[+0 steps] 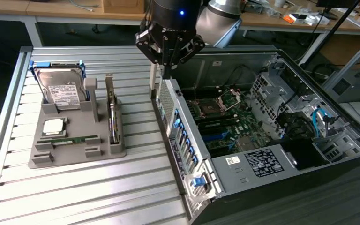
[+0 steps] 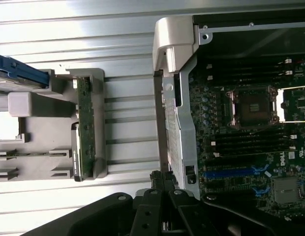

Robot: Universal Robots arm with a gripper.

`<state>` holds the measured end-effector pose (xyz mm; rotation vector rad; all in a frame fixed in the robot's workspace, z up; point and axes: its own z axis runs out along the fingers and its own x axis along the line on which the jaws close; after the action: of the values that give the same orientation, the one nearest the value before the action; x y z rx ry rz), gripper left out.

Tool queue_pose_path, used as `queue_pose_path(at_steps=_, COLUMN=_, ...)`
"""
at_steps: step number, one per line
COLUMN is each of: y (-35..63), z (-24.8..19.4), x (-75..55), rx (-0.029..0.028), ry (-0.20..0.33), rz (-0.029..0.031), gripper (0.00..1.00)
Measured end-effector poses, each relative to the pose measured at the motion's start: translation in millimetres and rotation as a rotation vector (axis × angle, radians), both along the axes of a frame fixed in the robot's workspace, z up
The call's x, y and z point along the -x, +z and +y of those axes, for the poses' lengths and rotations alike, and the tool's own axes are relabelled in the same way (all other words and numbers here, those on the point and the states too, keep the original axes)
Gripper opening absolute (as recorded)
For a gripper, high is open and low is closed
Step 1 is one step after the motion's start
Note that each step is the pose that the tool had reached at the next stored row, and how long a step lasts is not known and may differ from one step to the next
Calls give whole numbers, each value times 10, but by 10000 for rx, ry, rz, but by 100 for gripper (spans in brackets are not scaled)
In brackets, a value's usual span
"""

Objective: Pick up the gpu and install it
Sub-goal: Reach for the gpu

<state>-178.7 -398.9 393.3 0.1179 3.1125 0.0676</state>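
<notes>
The gpu [image 1: 112,110] stands on its long edge in a slot of the grey holder [image 1: 73,152] on the table, green board up, nothing touching it. It appears again in the wrist view as the gpu [image 2: 83,129], with its top edge towards the camera. My gripper [image 1: 167,63] hangs above the top rear corner of the open computer case [image 1: 261,136], to the exterior view's right of the holder. Its fingers are shut with nothing between them. In the wrist view the gripper [image 2: 161,177] sits over the case's rear wall [image 2: 174,113].
The holder also carries a hard drive [image 1: 64,91] in a blue frame, a CPU [image 1: 54,125] and a RAM stick [image 1: 67,139]. The case lies open on its side, showing the motherboard [image 1: 230,122] and its CPU socket [image 2: 253,105]. Ribbed metal tabletop [image 1: 105,187] surrounds them.
</notes>
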Motion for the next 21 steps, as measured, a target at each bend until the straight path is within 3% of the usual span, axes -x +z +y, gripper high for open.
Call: queue_pose_path(at_steps=21, y=0, z=0, x=74, rx=0, ry=0, rz=0, gripper=10)
